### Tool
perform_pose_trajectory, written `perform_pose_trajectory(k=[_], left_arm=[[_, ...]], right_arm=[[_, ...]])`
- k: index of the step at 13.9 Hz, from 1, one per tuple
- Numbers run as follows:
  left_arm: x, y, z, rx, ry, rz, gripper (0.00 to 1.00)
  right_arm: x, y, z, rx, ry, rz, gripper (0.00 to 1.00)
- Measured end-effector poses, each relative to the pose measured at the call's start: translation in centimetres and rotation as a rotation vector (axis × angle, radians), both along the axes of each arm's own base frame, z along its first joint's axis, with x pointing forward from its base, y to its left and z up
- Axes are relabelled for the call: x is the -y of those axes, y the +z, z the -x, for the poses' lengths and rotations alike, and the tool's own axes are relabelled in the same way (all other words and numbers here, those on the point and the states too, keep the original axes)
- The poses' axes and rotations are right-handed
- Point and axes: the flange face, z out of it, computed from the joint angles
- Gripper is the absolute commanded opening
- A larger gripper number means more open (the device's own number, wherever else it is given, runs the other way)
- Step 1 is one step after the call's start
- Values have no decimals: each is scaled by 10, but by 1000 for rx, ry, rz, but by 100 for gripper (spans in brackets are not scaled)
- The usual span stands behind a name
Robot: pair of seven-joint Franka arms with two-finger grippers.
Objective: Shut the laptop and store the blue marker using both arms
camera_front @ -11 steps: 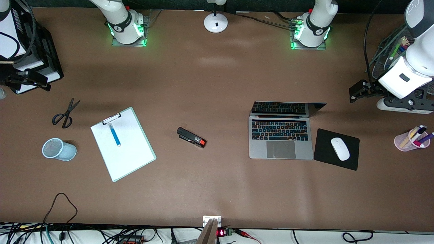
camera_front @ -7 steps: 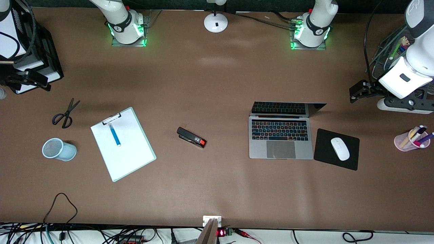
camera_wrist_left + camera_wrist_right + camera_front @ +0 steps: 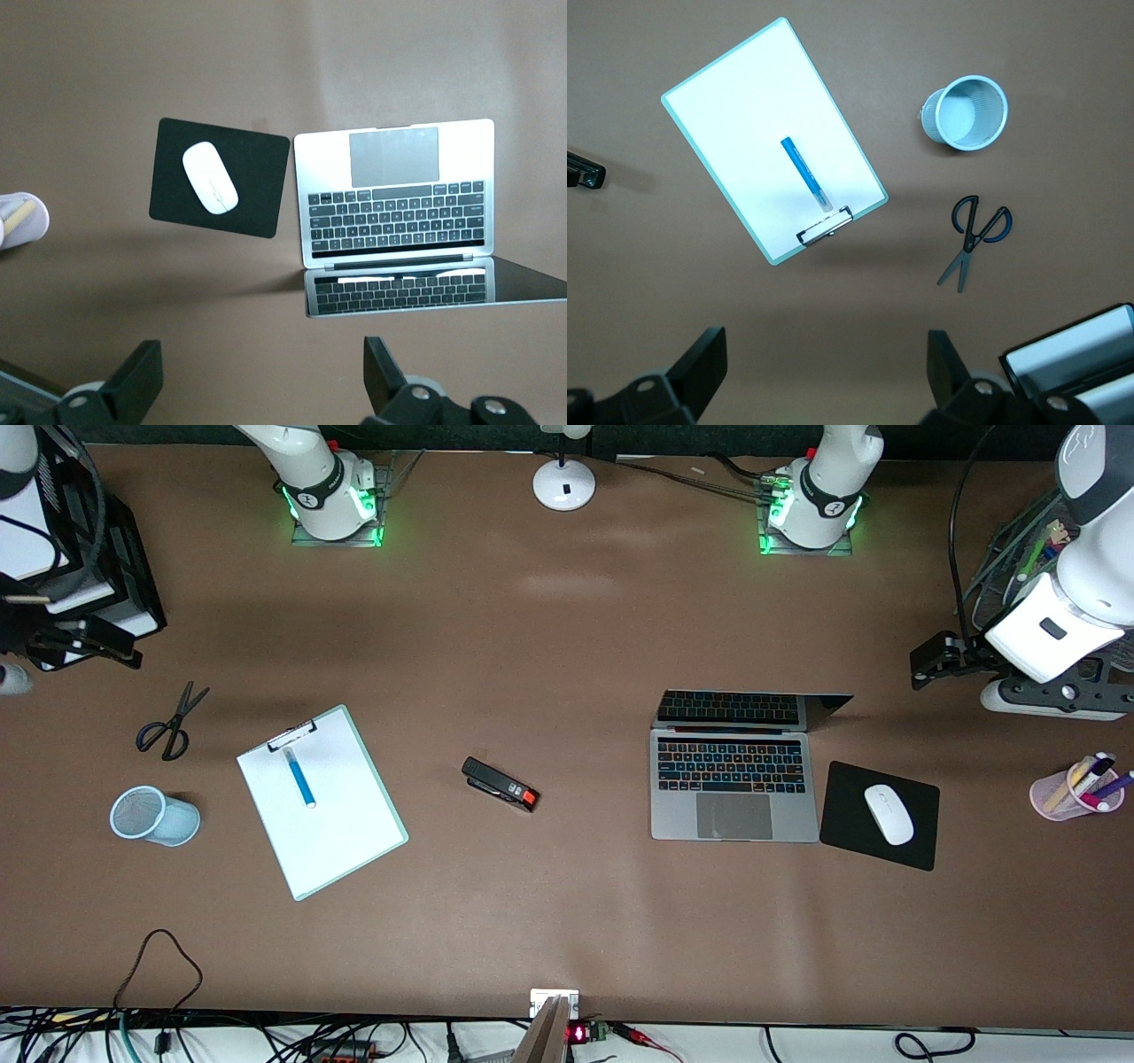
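A brown counter (image 3: 567, 646) carries office things, seen from above. The laptop (image 3: 733, 788) sits open toward the left arm's end of the counter, keys lit in colour, its screen standing up at the edge farther from the front camera. Just beside it, toward the left arm's end, a black mouse pad (image 3: 842, 828) holds a white mouse (image 3: 889, 813). Near the counter's edge at that end, a pink mesh cup (image 3: 1059, 795) holds several pens and markers standing upright. The blue marker (image 3: 299, 777) lies flat on a white clipboard (image 3: 337, 824) toward the right arm's end, its whitish tip pointing at the metal clip. A pale blue mesh cup (image 3: 152, 816) stands upright near the clipboard, with nothing visible inside it. Black scissors (image 3: 170, 722) lie farther from the front camera than that cup. A black stapler with a red end (image 3: 500, 784) rests between clipboard and laptop. The left tool (image 3: 257, 376) hangs released, fingers spread wide, holding nothing, high over the bare counter beside the laptop's screen. The right tool (image 3: 824, 367) hangs likewise released and holding nothing, high over bare counter beside the clipboard's clip end.
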Motion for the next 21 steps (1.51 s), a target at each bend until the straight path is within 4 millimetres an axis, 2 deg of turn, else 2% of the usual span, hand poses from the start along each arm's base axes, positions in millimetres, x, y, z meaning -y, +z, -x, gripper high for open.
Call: perform_pose_trajectory(k=[2,5,6,7,9,10,12,15,18,21], left_arm=[[0,-3,0,-11,2,-1,98],[0,-10,-2,-27,2,-1,51],[0,-14,-2,-42,2,-2,32],[0,-18,-2,-64,2,-4,20],[0,-22,0,-89,2,-6,5],[0,-22,0,-92,2,-6,1],[1,-22,0,-95,0,-6,1],[3,-25,2,-112,-5,-7,1],[27,-32,11,-182,-21,22,1],[56,-41,22,-241,54,74,1]], right_arm=[[-2,-21,-12,-11,4,3,100],[-7,-61,-35,-12,23,8,100],[-12,-78,-44,-14,54,8,100],[-17,-98,-52,-17,86,8,100],[-23,-142,-68,-34,134,9,100],[-26,-164,-74,-41,154,9,100],[-35,-199,-84,-44,191,11,100],[-42,-241,-93,-44,233,13,100],[-46,-262,-97,-41,302,11,100],[-56,-279,-101,-18,335,14,100]])
